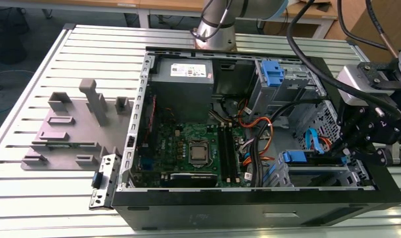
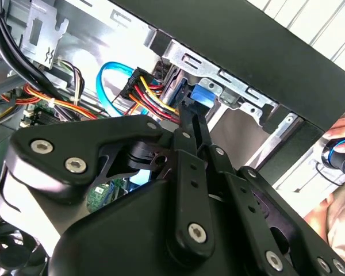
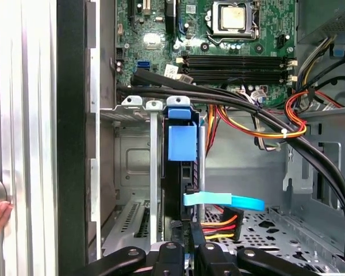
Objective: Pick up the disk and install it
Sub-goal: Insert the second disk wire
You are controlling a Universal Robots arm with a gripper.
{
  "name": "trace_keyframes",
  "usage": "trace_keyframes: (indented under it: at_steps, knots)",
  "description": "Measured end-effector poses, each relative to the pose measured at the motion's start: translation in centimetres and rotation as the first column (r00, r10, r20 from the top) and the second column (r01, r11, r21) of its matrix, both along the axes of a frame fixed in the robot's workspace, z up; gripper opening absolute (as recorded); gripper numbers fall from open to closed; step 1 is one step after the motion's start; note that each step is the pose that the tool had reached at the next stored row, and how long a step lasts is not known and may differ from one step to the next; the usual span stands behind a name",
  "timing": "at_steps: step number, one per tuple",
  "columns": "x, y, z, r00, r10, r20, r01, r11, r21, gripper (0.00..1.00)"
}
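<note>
The disk (image 3: 180, 144) stands on edge in the drive cage (image 3: 129, 172) at the case's front corner, its blue end tab toward the motherboard (image 3: 236, 34). In the exterior view the disk's blue tab (image 1: 295, 157) shows at the cage's inner end, on that view's lower right. In the second wrist view the same blue part (image 2: 206, 95) sits just under the cage's metal rim.

The end effector (image 3: 188, 252) is at the disk's other end, in line with its dark body. Whether it actually grips the disk I cannot tell. In the second wrist view the end effector (image 2: 190, 115) reaches right up to the blue part. In the exterior view the end effector (image 1: 351, 156) hangs over the cage beside the case wall.

A light-blue flat cable (image 3: 224, 201) crosses just beside the disk, with a bundle of red, yellow and orange wires (image 3: 218, 221) under it. Black cables (image 3: 264, 118) run across the cage's top edge.

The open case (image 1: 253, 213) lies on its side on the slatted desk (image 1: 28, 198). A grey power supply (image 1: 184, 74) sits at its far end, and a blue bracket (image 1: 272, 74) sits in the bay next to that. A grey moulded fixture (image 1: 75, 129) rests on the desk at the exterior view's left, apart from the case.

A person's hand (image 2: 339, 150) rests outside the case wall.
</note>
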State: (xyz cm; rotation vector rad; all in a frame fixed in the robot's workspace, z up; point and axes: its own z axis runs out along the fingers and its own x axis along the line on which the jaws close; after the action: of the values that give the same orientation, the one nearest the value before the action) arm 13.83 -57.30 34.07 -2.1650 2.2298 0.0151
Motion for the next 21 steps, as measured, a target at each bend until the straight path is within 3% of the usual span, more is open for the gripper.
trace_keyframes:
  at_steps: [6,21]
  knots:
    - [-0.24,0.4,-0.2,1.0,-0.001,0.0,0.001,1.0,0.0001,0.16]
    - [-0.4,0.35,-0.47,1.0,-0.009,0.0002,0.009,1.0,0.0,0.16]
